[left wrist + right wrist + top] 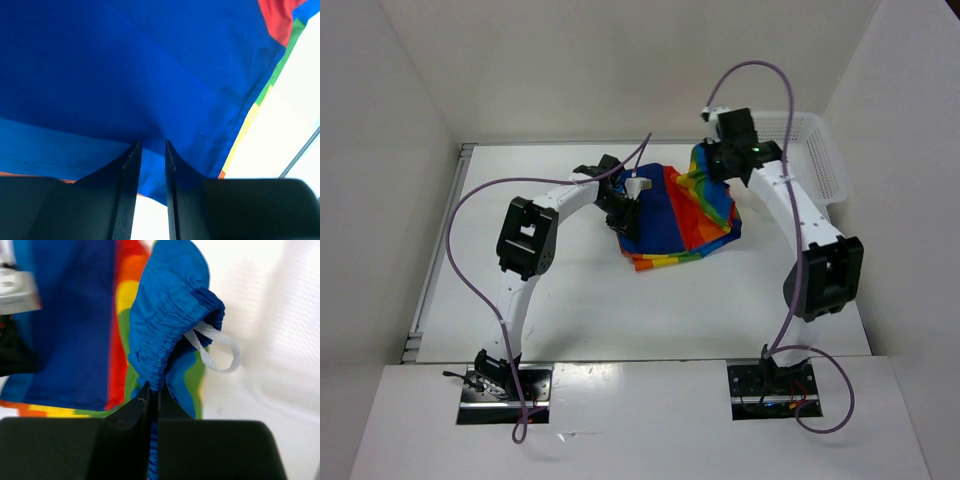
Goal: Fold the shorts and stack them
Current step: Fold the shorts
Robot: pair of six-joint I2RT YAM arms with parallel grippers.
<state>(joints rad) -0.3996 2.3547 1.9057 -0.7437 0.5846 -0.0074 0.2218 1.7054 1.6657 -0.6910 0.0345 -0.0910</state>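
Note:
The rainbow-striped shorts (675, 215) lie bunched in the middle of the table, blue side up with red, orange, yellow and green stripes at the right and front. My left gripper (625, 205) is at their left edge. In the left wrist view (151, 145) its fingers stand a narrow gap apart, closing at the blue fabric, which is not yet pinched. My right gripper (720, 160) is at the back right corner. It is shut on the gathered blue waistband (165, 325) and holds it up (156, 392). A white drawstring loop (220, 347) hangs from the waistband.
A white plastic mesh basket (820, 160) stands at the back right, just behind the right arm. White walls enclose the table on the left, back and right. A metal rail (438, 250) runs along the left edge.

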